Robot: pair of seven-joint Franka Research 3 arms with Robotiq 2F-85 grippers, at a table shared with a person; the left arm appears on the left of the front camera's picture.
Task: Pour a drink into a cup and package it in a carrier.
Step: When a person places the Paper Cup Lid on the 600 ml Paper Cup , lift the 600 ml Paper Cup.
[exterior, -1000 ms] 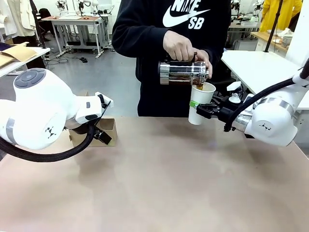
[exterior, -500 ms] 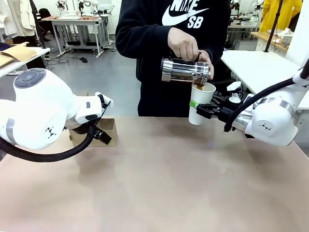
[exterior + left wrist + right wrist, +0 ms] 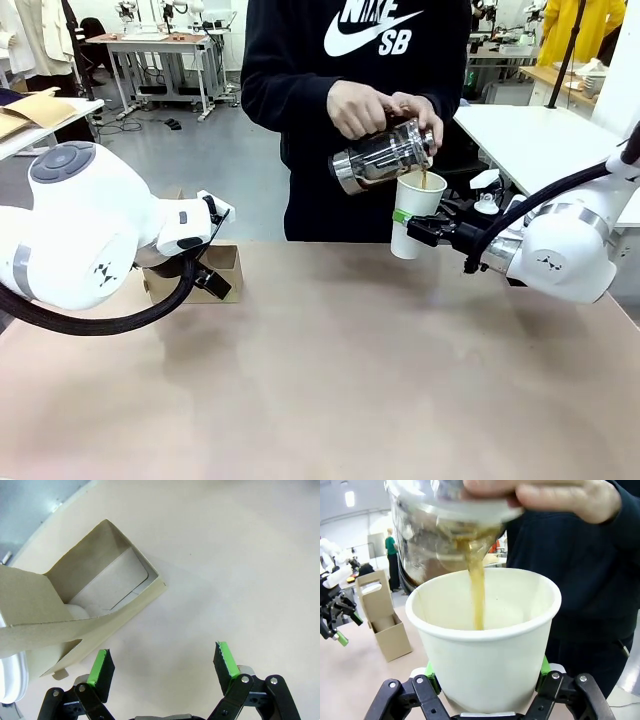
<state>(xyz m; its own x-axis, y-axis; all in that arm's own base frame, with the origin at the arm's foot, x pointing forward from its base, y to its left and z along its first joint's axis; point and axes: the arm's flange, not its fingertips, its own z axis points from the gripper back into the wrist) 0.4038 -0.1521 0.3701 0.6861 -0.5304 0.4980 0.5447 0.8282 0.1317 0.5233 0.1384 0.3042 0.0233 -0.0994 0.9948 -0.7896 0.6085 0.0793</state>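
Front view: drink (image 3: 424,180) seemingly enters cup (image 3: 415,200).

the carrier (image 3: 226,264) is mostly tucked behind the left arm (image 3: 85,235) up front, runs off the left wrist view's edge too, and the pitcher (image 3: 437,535) is a blurry, cropped mess in the right wrist view

Front view: white print (image 3: 385,35) across the chest of the person's black sweatshirt (image 3: 300,100) reads "SB" under a swoosh, with letters above it cropped at the top, seemingly "NIKE".
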